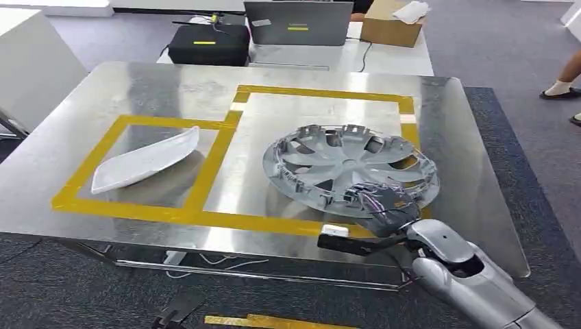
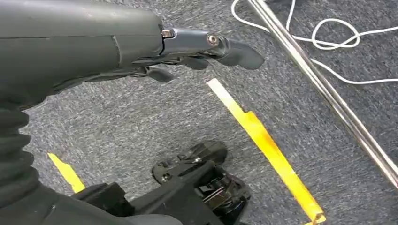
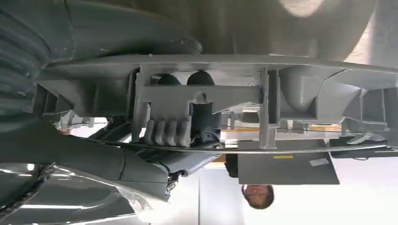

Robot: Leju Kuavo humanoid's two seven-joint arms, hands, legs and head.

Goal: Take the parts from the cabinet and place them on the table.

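Note:
A grey wheel cover (image 1: 349, 168) lies inside the right yellow-taped square on the steel table (image 1: 452, 130). My right hand (image 1: 380, 205) grips its near rim, reaching in from below right. In the right wrist view the fingers (image 3: 166, 132) curl over the ribbed edge of the wheel cover (image 3: 281, 79). A white curved panel (image 1: 147, 159) rests in the left taped square. My left hand (image 2: 187, 51) hangs over the carpet beside the table, fingers stretched out and holding nothing.
Behind the table stand a black case (image 1: 207, 43), a grey laptop (image 1: 298, 22) and a cardboard box (image 1: 390, 24). A person's feet (image 1: 562, 88) show at the far right. A metal table rail (image 2: 328, 89), a white cable (image 2: 328, 42) and yellow floor tape (image 2: 267, 145) lie near my left hand.

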